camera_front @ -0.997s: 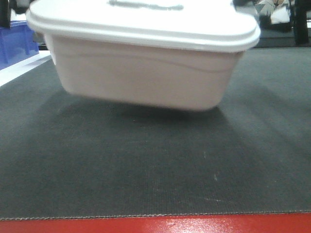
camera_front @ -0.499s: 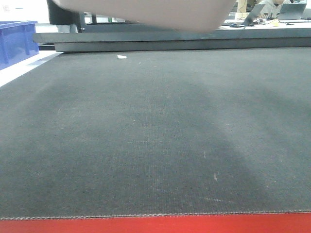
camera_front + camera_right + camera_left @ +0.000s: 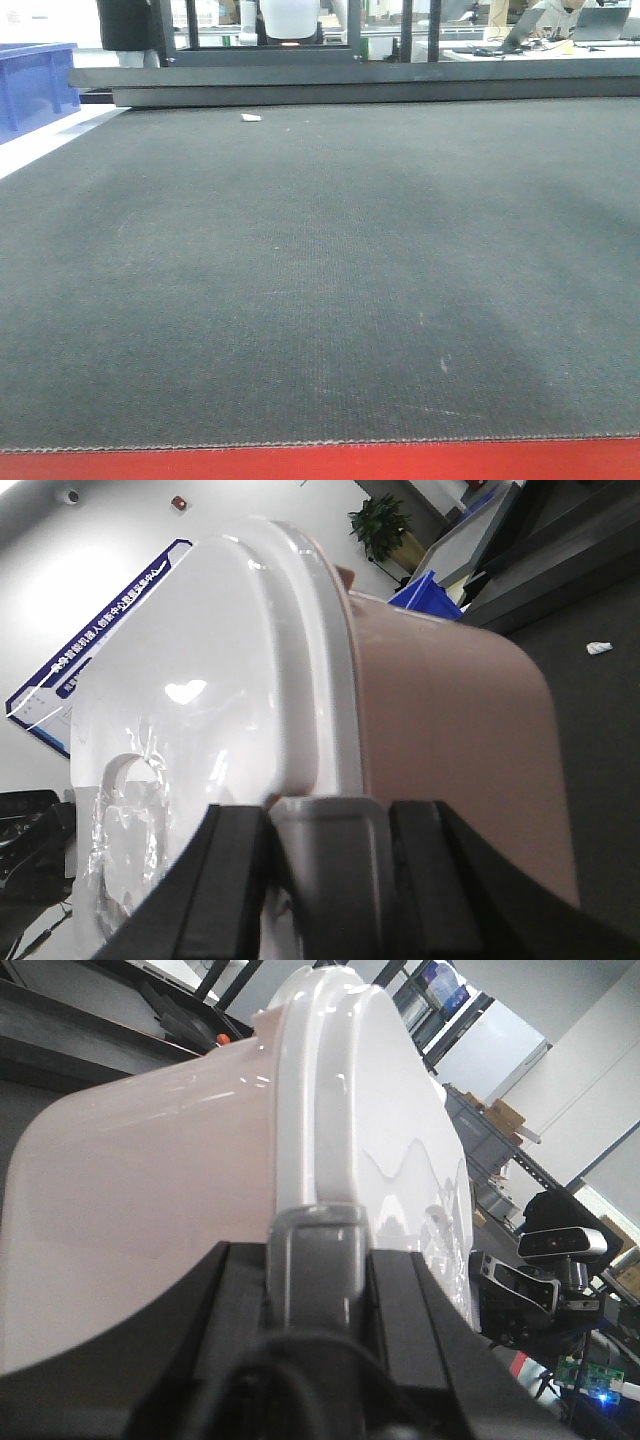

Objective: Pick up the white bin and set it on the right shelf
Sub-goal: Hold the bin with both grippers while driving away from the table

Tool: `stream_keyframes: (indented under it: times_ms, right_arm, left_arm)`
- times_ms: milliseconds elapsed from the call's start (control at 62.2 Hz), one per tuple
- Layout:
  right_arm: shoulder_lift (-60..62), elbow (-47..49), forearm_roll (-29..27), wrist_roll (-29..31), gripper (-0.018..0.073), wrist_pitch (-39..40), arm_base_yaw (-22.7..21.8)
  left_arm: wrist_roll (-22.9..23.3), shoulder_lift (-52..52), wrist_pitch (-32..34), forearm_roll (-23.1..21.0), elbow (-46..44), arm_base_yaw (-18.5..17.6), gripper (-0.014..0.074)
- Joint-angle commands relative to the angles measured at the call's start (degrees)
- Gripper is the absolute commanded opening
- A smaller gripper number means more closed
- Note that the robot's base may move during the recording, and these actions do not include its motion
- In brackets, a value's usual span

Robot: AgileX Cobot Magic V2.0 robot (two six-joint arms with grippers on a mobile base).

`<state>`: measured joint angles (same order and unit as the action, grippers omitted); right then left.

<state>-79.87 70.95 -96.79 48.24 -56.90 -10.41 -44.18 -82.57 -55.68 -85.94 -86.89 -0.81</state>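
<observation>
The white bin (image 3: 150,1180) is held up in the air between my two grippers. It is out of the front view. In the left wrist view its pinkish body is on the left and its white lid on the right. My left gripper (image 3: 315,1290) is shut on the bin's end, its black jaws on either side of a grey latch (image 3: 315,1245). In the right wrist view the bin (image 3: 450,710) shows its lid on the left. My right gripper (image 3: 330,870) is shut on the opposite end at a grey latch (image 3: 330,830). The right shelf is out of view.
A dark mat (image 3: 320,280) with a red front edge (image 3: 320,462) lies below. A blue crate (image 3: 30,85) stands at the far left. A small white scrap (image 3: 251,117) lies near the dark rail (image 3: 350,85) at the back. Storage racks (image 3: 480,1140) show behind the bin.
The bin has risen. One second ago it hung just above the mat, half a second ago only its bottom showed at the top edge, and now it is out of the front view.
</observation>
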Motion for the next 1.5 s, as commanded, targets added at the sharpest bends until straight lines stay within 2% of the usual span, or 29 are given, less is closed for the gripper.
stream_keyframes:
  times_ms: [0,386,1479]
  right_arm:
    - [2.95,1.83,-4.8,0.89,0.0053,-18.95,2.61]
    - [2.95,1.83,-4.8,0.89,0.0053,-13.93,2.61]
    - [2.95,1.83,-4.8,0.89,0.0053,-11.98,2.61]
  left_arm:
    - [-0.84,2.57,-19.54,-6.01,-1.92,-4.46,-0.0117]
    - [-0.84,2.57,-19.54,-6.01,-1.92,-4.46,-0.0117]
    - [-0.84,2.57,-19.08,-6.01,-1.92,-4.46,-0.0117]
